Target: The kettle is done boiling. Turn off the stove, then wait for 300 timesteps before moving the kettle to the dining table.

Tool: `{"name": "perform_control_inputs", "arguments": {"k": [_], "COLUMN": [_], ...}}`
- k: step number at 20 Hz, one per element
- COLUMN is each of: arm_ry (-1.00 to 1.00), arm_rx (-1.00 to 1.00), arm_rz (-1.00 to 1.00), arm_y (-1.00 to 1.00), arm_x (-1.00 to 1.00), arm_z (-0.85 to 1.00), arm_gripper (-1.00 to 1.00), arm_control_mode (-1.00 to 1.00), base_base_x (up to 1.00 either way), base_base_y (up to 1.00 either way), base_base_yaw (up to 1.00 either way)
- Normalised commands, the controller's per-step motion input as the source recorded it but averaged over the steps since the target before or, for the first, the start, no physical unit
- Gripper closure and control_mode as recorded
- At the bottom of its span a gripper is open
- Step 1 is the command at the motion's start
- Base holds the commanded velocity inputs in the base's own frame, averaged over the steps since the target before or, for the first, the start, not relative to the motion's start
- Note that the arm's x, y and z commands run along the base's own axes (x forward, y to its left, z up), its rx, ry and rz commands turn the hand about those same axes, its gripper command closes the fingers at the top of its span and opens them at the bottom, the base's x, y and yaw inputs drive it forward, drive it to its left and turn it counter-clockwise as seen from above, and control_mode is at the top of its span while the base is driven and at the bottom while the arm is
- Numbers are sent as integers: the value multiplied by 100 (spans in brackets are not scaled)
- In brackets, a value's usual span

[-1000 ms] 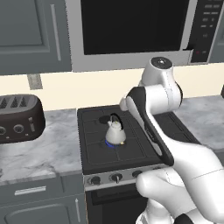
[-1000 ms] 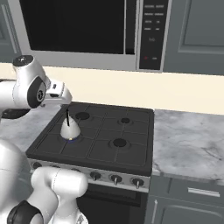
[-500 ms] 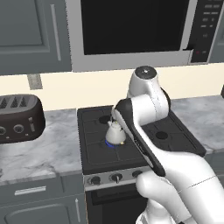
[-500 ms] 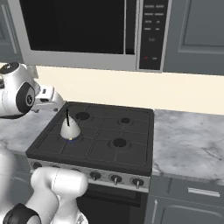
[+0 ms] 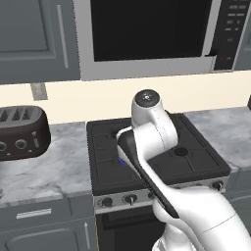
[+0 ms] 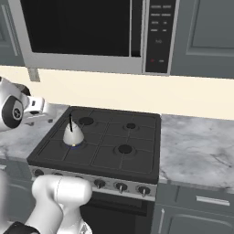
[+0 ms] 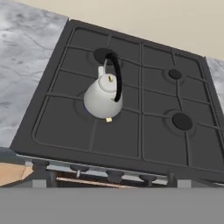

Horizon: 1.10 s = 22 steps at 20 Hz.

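Over on the far left of the black gas cooktop (image 5: 157, 157) sits a dark slotted toaster (image 5: 22, 132), parked on the grey-veined marble counter (image 5: 59, 169) well clear of the burners. Above that counter, a small grey wall outlet (image 5: 38, 90) on the cream backsplash.

Now the cooktop itself: dark grates, a steel front strip with a row of round knobs (image 6: 120, 186) along it. The small white pear-shaped kettle with the thin black arched handle (image 7: 105, 94) stands upright on the cooktop's front-left burner, and there's a glimmer of blue flame (image 6: 74, 145) right at its base. From the camera on the hand, the kettle sits near the middle of the grates, handle arching over its lid, short spout pointing toward the back-left burner (image 7: 103, 55).

The white arm (image 5: 152, 132) rises over the front of the cooktop and blocks the kettle from the left side; from the right side its rounded joint (image 6: 13, 111) hangs just off the cooktop's left edge, above the counter. The gripper looks down on the cooktop from above, jaws spread wide, pinching nothing, well apart from the kettle.

Above the cooktop hangs the black-windowed steel microwave (image 6: 91, 34), its control panel (image 6: 157, 34) on the right. Right of the cooktop, more marble counter (image 6: 196, 151).
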Motion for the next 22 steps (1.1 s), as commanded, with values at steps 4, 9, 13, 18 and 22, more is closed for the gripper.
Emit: {"name": "perform_control_inputs", "arguments": {"k": [4,9,13,18,22], "arm_ry": [-4,-4,-6,-5,-5], "arm_rx": [-7,-8,-8,-8,-8], "arm_rz": [3,1,0,0,0], "arm_y": [6,16,19,21,24], "arm_x": [-35,-29,-33,-35,-34], "arm_z": [-16,-20,-21,-12,-16], "arm_gripper": [-100,-100,-100,-100,-100], "arm_control_mode": [-100,-100,-100,-100,-100], "base_base_x": [0,0,0,0,0], "base_base_y": [0,0,0,0,0], "base_base_yaw": [0,0,0,0,0]}}
